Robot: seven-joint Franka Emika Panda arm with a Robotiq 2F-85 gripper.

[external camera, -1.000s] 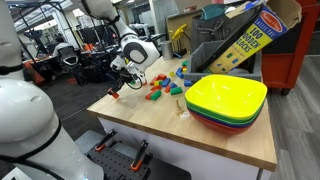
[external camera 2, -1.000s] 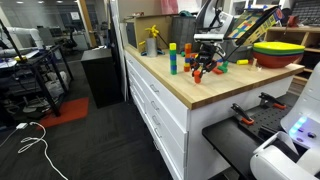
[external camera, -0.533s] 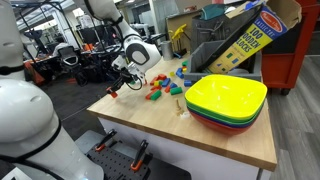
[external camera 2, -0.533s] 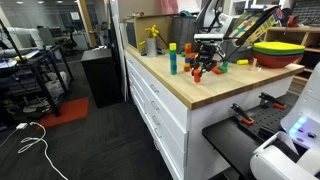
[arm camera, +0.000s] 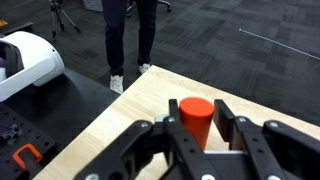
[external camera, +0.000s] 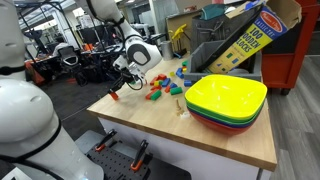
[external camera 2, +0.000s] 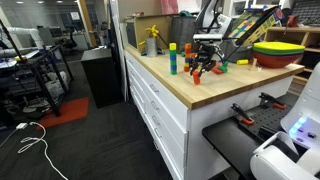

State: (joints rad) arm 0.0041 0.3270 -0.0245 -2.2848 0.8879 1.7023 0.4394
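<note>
Claw (arm camera: 196,120) unmoved — fingers (arm camera: 229,128) flank the red cylinder (arm camera: 195,108).

Orange cylinder (arm camera: 196,118) between fingers (arm camera: 226,125) (upright), wooden tabletop (arm camera: 120,118), legs (arm camera: 130,40) beyond

The Panda arm (external camera: 104,10) is glossy white, built of rounded shell-like links with dark seams where they join. Just above the gripper (external camera: 116,92) sits a bulbous white wrist housing (external camera: 143,52). The gripper is black and compact, darker than everything above it. In the wrist view its two fingers (arm camera: 158,142) are matte black, angular linkages with bevelled edges that catch pale highlights.
</note>
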